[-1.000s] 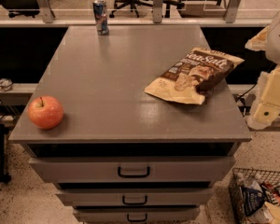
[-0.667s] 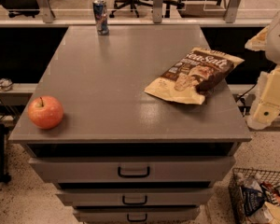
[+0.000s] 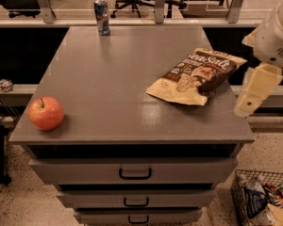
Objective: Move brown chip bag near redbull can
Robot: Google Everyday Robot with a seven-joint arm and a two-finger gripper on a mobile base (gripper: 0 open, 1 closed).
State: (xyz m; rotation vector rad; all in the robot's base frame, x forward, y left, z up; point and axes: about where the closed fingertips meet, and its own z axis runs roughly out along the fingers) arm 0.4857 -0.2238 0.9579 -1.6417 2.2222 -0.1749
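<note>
Gripper (image 3: pixel 257 89) edged left (slightly), seemingly just beside brown chip bag (image 3: pixel 195 76)

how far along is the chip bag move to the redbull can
Done: nothing yet. The brown chip bag lies at the right of the cabinet top, far from the redbull can at the back edge. In hand: the gripper hangs off the right edge, beside the bag, not touching it. Left: grasp, carry, set down by the can.
</note>
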